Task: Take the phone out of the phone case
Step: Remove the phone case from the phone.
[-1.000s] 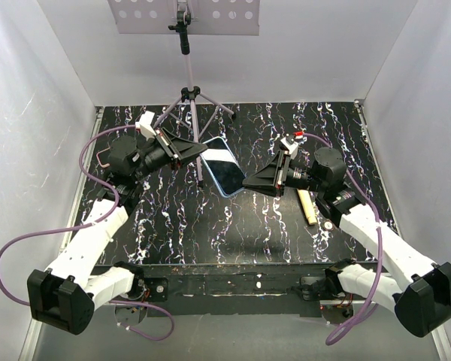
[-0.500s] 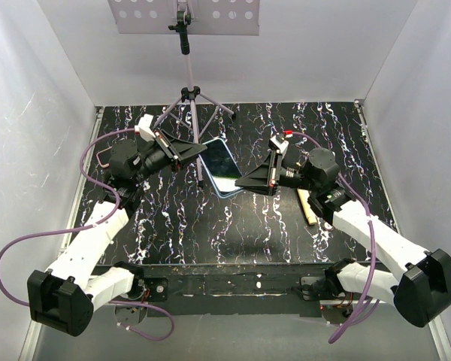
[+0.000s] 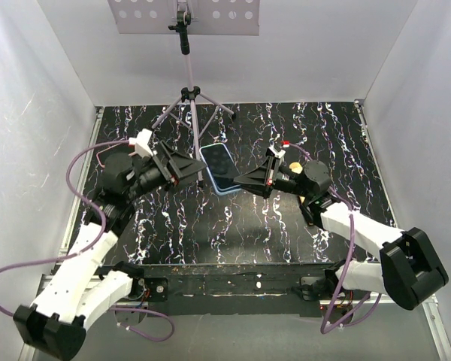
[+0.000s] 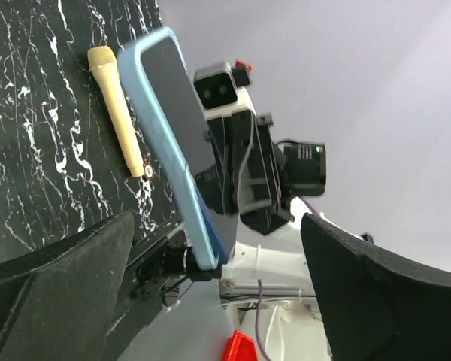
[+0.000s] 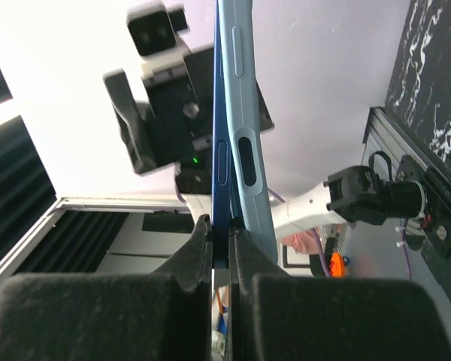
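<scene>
— Right gripper (image 3: pixel 238 180)?
— Pinched narrow on the phone (image 3: pixel 219 167). The left gripper (image 3: pixel 203 170) is spread wide, short of its other end.
— What changed?
— The right arm has swung inward, the left outward. The phone has tipped steeper, held off the marbled black table (image 3: pixel 173 226), just ahead of the tripod (image 3: pixel 189 94) feet.
— Materials?
— Glossy dark glass in a matte pale-blue case (image 5: pixel 248 113) with rounded corners. A beige stick (image 4: pixel 119 105) with a rounded head lies flat, right of the tripod.
</scene>
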You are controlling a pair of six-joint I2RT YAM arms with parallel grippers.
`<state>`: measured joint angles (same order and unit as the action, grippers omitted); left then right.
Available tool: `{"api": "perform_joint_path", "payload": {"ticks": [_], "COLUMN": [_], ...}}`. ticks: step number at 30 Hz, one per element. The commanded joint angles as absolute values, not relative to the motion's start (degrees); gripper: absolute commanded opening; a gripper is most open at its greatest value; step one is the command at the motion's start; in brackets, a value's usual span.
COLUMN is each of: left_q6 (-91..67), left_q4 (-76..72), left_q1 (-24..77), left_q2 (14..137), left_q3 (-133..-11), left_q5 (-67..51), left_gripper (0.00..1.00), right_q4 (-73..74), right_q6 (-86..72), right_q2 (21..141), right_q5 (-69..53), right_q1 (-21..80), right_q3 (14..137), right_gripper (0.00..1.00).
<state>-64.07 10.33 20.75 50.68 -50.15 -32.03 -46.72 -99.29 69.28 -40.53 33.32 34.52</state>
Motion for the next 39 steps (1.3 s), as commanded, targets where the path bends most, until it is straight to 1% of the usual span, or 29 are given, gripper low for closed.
{"api": "perform_joint_path", "payload": {"ticks": [1,4,7,12,15,19,21,25,30,39], "left_q6": [-65.8,-70.7,-71.8,-71.4,-71.4,-71.8,-72.6,-73.4,-72.9,-72.9], "left_q4": [12.1,6.8,2.8,0.5,0.4,0.4,0.4,-4.0,-2.4,-1.6], "left_q1": [22.0,27.2,33.0,35.6,35.6,35.6,35.6,35.6,35.6,35.5], "left_q2": [43.5,42.8,44.5,45.9,46.1,47.2,48.1,49.4,50.0,53.0], "left_q3": [-43.6,-39.2,-38.5,-38.8,-38.8,-38.8,-38.8,-38.8,-39.8,-41.8], "left_q5": [-30.5,-30.3,-27.7,-25.5,-24.5,-22.8,-22.0,-22.4,-21.2,-19.9], "left_gripper": [0.86,0.74,0.65,0.58,0.57,0.59,0.57,0.57,0.57,0.54], "right_q4": [-62.9,-64.6,-67.8,-71.5,-70.8,-68.9,-68.2,-67.2,-66.6,-65.9], "right_q6": [-104.3,-104.9,-106.3,-108.5,-108.0,-107.0,-106.6,-106.2,-105.9,-105.3], "right_q2": [70.3,72.2,74.2,75.9,75.0,73.6,73.2,72.6,71.7,71.3], "right_q5": [-37.8,-37.1,-36.4,-35.9,-35.7,-35.4,-35.5,-35.7,-35.5,-35.4], "right_q1": [32.0,31.8,31.8,31.9,31.9,31.9,32.1,32.0,32.2,33.0], "right_q3": [34.8,35.3,35.5,35.1,34.1,33.7,33.8,33.8,33.8,33.6], "right_gripper": [0.01,0.01,0.01,0.01,0.01,0.01,0.01,0.01,0.01,0.01]}}
